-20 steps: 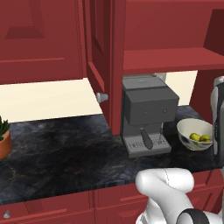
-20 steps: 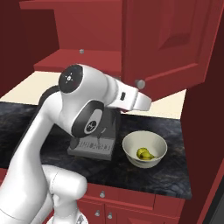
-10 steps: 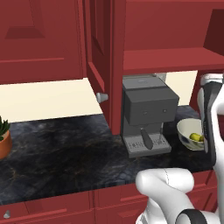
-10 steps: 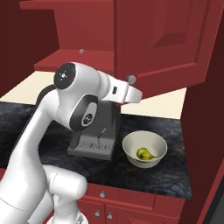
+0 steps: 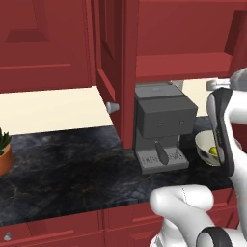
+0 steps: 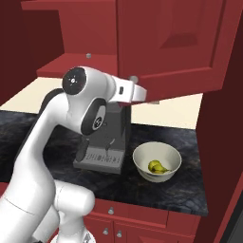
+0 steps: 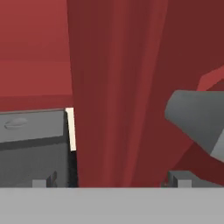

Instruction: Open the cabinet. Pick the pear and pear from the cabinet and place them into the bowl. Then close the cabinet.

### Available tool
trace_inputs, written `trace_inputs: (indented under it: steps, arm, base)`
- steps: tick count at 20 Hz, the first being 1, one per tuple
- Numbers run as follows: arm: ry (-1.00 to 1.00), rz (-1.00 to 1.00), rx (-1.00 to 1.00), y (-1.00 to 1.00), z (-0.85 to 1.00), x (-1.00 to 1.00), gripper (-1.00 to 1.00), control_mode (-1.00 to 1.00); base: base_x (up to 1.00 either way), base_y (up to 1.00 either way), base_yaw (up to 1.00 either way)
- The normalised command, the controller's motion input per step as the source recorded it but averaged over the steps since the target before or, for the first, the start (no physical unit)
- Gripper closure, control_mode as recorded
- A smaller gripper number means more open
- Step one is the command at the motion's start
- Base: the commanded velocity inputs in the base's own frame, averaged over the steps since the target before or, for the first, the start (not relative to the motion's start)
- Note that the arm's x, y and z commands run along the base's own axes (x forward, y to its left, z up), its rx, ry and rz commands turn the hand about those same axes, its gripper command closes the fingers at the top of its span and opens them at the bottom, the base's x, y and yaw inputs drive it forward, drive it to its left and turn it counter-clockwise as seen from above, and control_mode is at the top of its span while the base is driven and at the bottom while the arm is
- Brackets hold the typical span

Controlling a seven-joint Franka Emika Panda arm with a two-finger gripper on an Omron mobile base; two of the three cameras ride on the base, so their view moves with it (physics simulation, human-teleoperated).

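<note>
Cabinet (image 5: 113, 72) doors stand swung open above a grey coffee machine (image 5: 161, 125) on the dark counter (image 5: 62, 169). At the machine's three o'clock sits the bowl (image 6: 157, 162), both pears (image 6: 158, 166) inside it. Gripper (image 7: 111, 181) spread fully wide, holding nothing, close against a red door with a silver knob (image 7: 199, 118) at its two o'clock.

Matt dark red wooden cabinet (image 5: 116, 58), glossy veined black stone counter (image 5: 72, 169), smooth glazed bowl (image 6: 157, 163).

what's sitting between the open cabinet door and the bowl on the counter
The grey coffee machine stands between the open cabinet door and the bowl in the left base view.
</note>
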Motion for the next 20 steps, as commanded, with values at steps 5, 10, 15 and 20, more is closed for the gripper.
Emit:
trace_inputs:
  steps: [5, 10, 15, 20]
  arm:
    - [0.00, 0.14, 0.00, 0.00, -0.10, 0.56, -1.00, -1.00]
    - [0.00, 0.11, 0.00, 0.00, -0.03, 0.51, -1.00, -1.00]
    - [0.00, 0.05, 0.00, 0.00, -0.06, 0.50, -1.00, -1.00]
    - [-0.01, 0.00, 0.00, 0.00, -0.11, 0.50, -1.00, -1.00]
  base:
    - [0.00, 0.00, 0.00]
    - [0.00, 0.00, 0.00]
    - [0.00, 0.00, 0.00]
    - [0.00, 0.00, 0.00]
